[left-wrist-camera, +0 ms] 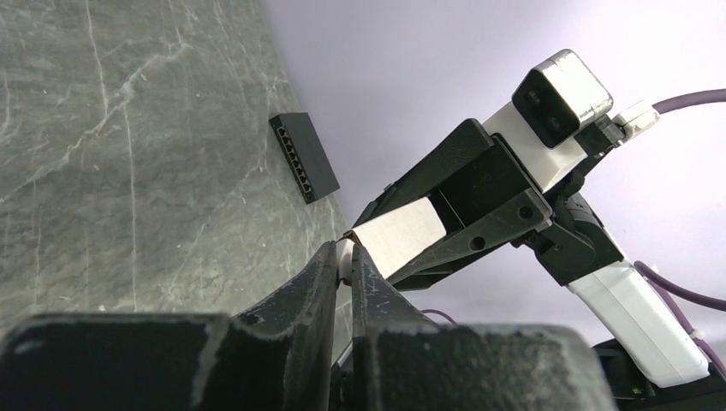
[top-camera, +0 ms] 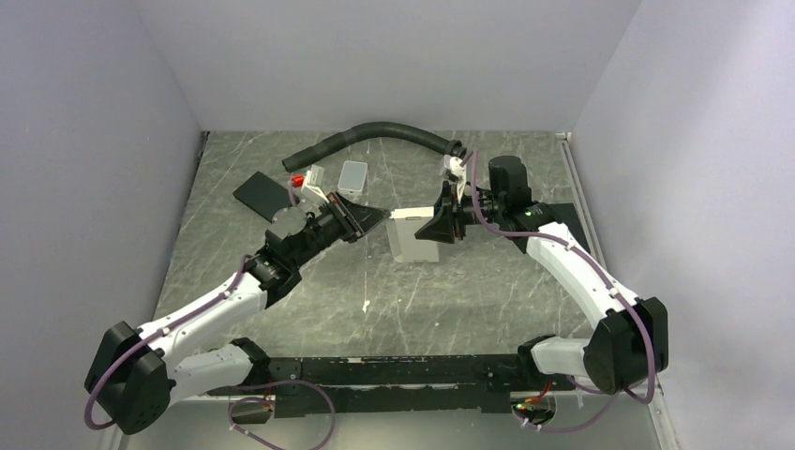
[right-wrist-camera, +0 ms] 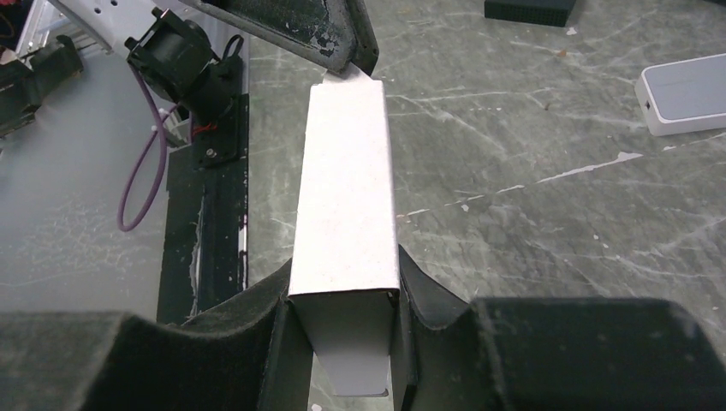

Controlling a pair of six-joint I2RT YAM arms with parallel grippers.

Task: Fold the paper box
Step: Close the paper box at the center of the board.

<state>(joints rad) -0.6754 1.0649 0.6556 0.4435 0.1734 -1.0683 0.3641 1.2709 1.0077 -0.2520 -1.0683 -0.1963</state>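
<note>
The paper box (top-camera: 409, 236) is a slim white carton held above the table between both grippers. My right gripper (top-camera: 433, 228) is shut on its right end. In the right wrist view the carton (right-wrist-camera: 347, 188) sits between my fingers (right-wrist-camera: 428, 295), with an open end flap hanging below. My left gripper (top-camera: 378, 220) is shut on a thin flap at the carton's left end. In the left wrist view my fingertips (left-wrist-camera: 330, 265) pinch that flap, and the carton (left-wrist-camera: 402, 235) runs away into the right gripper (left-wrist-camera: 462, 201).
A black flat pad (top-camera: 262, 195) and a light grey tile (top-camera: 353, 174) lie at the back left. A black hose (top-camera: 375, 136) curves along the back. Another black block (left-wrist-camera: 304, 157) lies by the right wall. The tile also shows in the right wrist view (right-wrist-camera: 685, 92).
</note>
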